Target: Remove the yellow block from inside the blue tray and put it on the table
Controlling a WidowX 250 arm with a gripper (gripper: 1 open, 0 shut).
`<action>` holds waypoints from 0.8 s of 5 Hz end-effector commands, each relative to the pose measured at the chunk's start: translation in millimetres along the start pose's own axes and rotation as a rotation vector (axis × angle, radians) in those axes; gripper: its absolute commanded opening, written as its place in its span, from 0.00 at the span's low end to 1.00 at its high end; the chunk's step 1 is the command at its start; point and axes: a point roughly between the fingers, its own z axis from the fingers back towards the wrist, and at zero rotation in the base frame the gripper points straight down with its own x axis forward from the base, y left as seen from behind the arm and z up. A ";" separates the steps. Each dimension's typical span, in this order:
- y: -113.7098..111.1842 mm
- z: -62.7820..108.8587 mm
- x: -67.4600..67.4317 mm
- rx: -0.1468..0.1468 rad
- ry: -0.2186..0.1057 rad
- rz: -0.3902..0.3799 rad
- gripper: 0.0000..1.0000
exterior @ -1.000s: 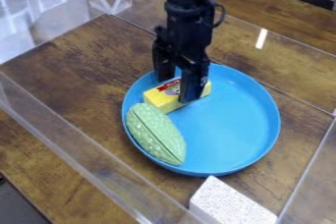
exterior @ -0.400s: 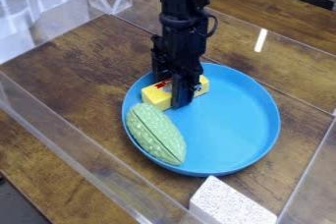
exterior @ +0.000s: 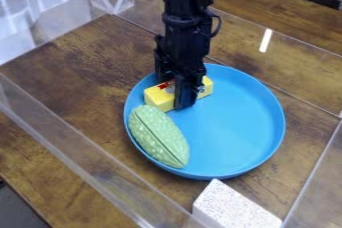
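The yellow block (exterior: 162, 99) lies in the left part of the blue tray (exterior: 247, 122), its white-and-red label partly showing. My gripper (exterior: 182, 90) points straight down into the tray with its black fingers closed on the block's middle. The block still rests on the tray floor. The tray sits on the dark wooden table (exterior: 94, 67).
A green textured oval item (exterior: 159, 135) lies in the tray just in front of the block. A white speckled foam block (exterior: 238, 207) stands at the near edge. Clear acrylic walls (exterior: 54, 122) ring the table.
The fingers, spread wide around the block a second ago, have closed on it. The arm has kept its place over the tray.
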 end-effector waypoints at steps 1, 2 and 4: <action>1.8 8.0 5.9 0.022 -0.032 -0.025 0.00; 1.2 8.2 6.6 0.027 -0.032 -0.037 0.00; -0.2 7.7 7.6 0.035 -0.033 -0.062 0.00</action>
